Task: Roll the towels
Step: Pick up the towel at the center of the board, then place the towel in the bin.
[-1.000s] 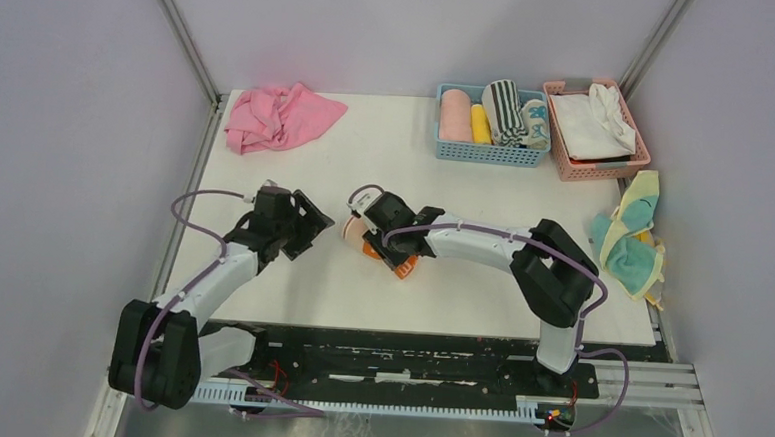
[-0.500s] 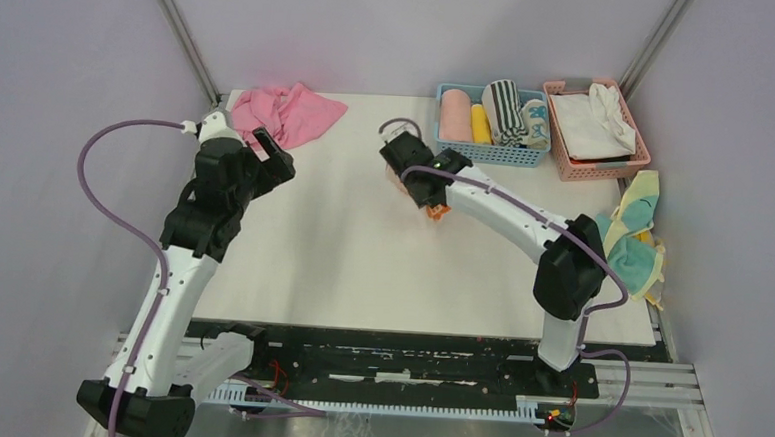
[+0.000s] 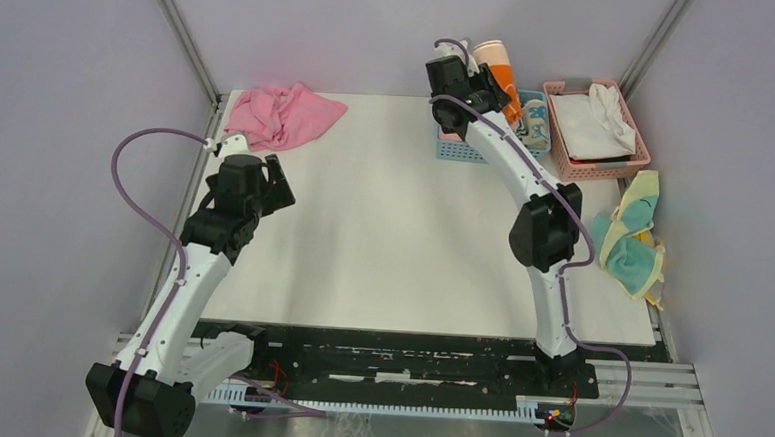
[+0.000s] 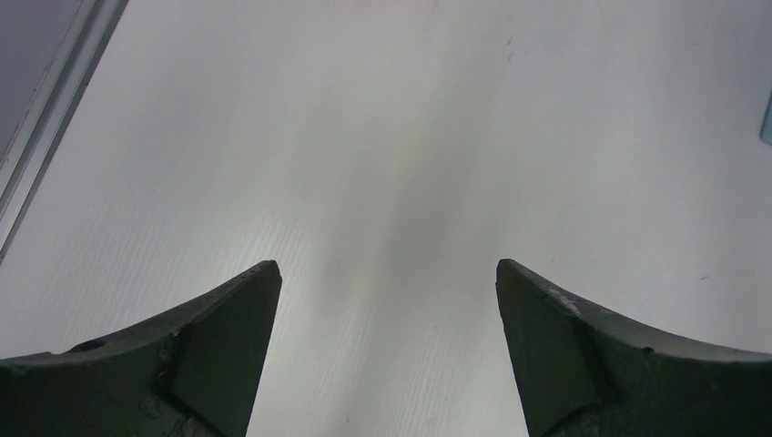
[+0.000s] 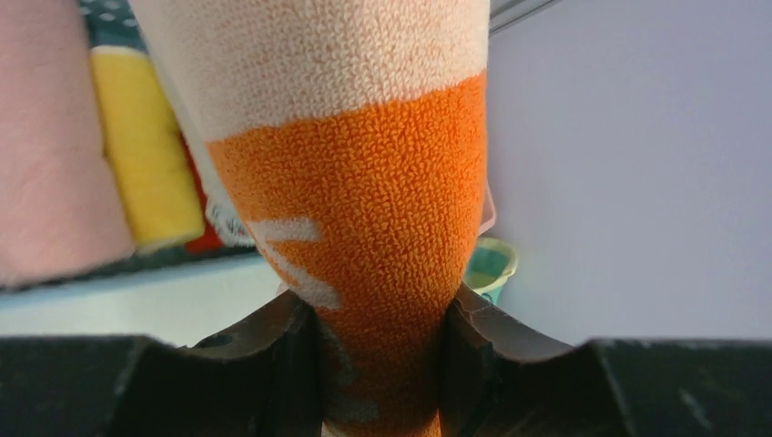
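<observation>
White tabletop point(image 3: 382, 238), lilac walls point(image 3: 66, 162). Left fingers point(image 4: 218, 355) spread, empty; right fingers point(image 5: 273, 360) clamp rolled orange towel point(image 5: 364, 209) near blue basket point(image 3: 457, 148).

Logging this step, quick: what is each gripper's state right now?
Left gripper: open, holding nothing.
Right gripper: closed on the rolled orange towel.

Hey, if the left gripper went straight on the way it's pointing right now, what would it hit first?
Probably the bare table top. The left gripper, fingers open, tilts down toward it, and its wrist view shows nothing lying in between, though depth is unclear.
</observation>
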Motion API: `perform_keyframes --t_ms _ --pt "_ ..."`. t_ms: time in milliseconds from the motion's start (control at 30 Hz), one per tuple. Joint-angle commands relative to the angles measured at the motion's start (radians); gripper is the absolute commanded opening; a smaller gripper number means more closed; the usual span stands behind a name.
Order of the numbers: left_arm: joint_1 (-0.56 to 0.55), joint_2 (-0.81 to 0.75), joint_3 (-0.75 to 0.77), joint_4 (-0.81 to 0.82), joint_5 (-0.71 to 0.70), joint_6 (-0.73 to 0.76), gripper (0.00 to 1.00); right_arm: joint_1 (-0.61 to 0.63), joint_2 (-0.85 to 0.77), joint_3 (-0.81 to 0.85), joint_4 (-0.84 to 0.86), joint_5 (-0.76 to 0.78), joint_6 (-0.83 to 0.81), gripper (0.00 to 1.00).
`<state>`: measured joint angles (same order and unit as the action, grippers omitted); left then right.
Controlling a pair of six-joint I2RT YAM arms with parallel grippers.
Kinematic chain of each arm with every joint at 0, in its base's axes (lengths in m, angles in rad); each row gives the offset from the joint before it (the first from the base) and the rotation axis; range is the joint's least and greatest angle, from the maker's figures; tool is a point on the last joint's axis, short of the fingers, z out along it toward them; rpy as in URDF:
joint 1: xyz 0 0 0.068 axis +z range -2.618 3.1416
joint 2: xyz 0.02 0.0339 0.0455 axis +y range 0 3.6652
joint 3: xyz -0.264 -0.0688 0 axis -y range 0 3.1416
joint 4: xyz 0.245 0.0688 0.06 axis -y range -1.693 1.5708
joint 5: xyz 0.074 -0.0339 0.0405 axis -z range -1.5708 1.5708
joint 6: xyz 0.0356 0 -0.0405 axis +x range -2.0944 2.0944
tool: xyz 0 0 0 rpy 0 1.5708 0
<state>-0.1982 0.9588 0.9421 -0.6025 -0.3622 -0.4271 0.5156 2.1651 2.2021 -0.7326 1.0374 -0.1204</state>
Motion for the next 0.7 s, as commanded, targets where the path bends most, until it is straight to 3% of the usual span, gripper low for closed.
perform_keyframes --t_ms 0,167,467,667 --pt "-0.004 0.001 -0.006 0.035 -0.046 0.047 0.95 -0.018 0.153 0.128 0.309 0.199 -0.301 0.0" --pt "-0.006 0.008 -0.007 0.03 -0.056 0.048 0.95 -0.027 0.372 0.331 0.283 0.139 -0.336 0.0" --pt "-0.006 0.017 -0.011 0.032 -0.046 0.045 0.95 -0.051 0.394 0.339 -0.004 -0.264 0.019 0.0" --pt "-0.006 0.014 -0.015 0.032 -0.043 0.044 0.95 -0.112 0.384 0.337 -0.105 -0.418 0.256 0.0"
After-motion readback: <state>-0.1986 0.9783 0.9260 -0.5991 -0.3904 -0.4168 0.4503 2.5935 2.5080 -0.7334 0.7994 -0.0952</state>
